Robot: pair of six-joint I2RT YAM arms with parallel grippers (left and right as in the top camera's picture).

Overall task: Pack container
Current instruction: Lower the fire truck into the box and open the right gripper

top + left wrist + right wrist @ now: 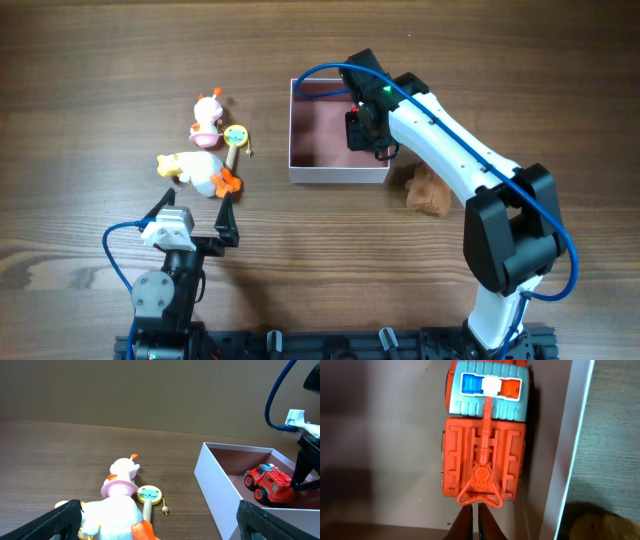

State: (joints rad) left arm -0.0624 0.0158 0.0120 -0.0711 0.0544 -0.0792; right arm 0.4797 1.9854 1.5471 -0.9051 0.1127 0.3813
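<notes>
The container (338, 174) is a square box with white walls and a pink inside, at the table's middle; it also shows in the left wrist view (215, 490) and the right wrist view (570, 445). A red fire truck (482, 455) lies inside it by the right wall, also seen from the left wrist (267, 482). My right gripper (368, 128) reaches into the box. Its fingers (478, 510) are pinched together on the orange loop at the truck's rear. My left gripper (193, 212) is open and empty, raised near the front, just behind the white duck.
Left of the box lie a white duck plush (200, 172), a pink and white toy (207, 120) and a small yellow rattle drum (236, 137). A brown plush (430, 190) lies right of the box, under the right arm.
</notes>
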